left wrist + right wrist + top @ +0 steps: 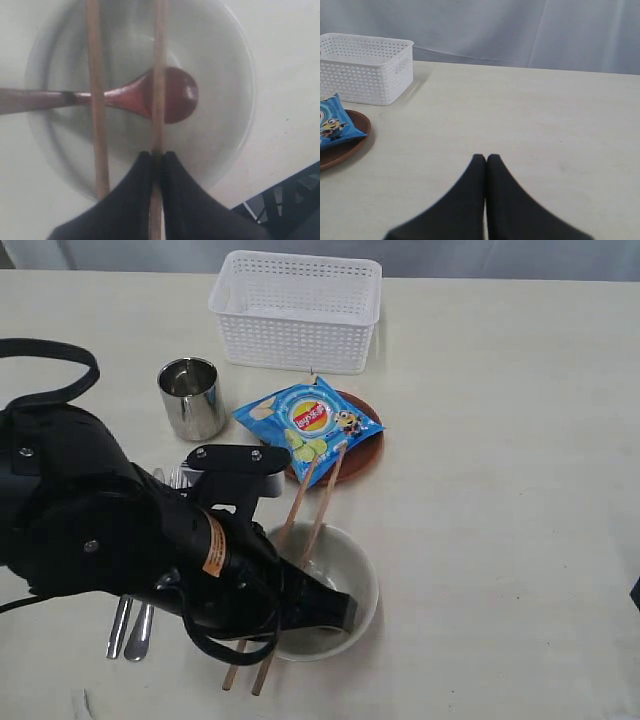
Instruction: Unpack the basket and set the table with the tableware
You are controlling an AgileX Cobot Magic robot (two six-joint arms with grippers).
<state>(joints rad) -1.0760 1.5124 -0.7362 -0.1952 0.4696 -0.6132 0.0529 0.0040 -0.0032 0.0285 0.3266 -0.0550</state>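
Two wooden chopsticks (pixel 322 508) lie side by side across the bowl (pixel 357 572) nearest the camera, their near ends overhanging the rim onto the worktop (pixel 500 500). The left gripper (pixel 158 154) hangs over the bowl with its jaws pinched on the held chopstick (pixel 160 50); the other chopstick (pixel 95 75) lies free beside it. Under both sticks a wooden spoon (pixel 172 95) rests inside the bowl, its head dark red-brown and glossy and its handle running out over the rim. The bowl is pale, smooth and round; the sticks are slim, straight and matt.

To the left, a steel knife and fork (pixel 141 632) lie flat, largely hidden by the left arm. Further back stands a polished steel cup (pixel 192 400), upright and mirror-bright. Beside it is a round brown plate (pixel 365 458) that carries a crinkled blue chip bag (pixel 308 422). At the far edge sits the white basket (pixel 292 340), rectangular with lattice walls and a rolled rim; what shows of its inside holds nothing.

The right gripper (pixel 486 157) hovers over bare worktop, its jaws closed on nothing.

Judgement: unpacking looks finished, and the step in hand is laying the chopsticks. The next move calls for the jaws to part gently and rise straight up, since a round stick on a curved rim rolls easily.
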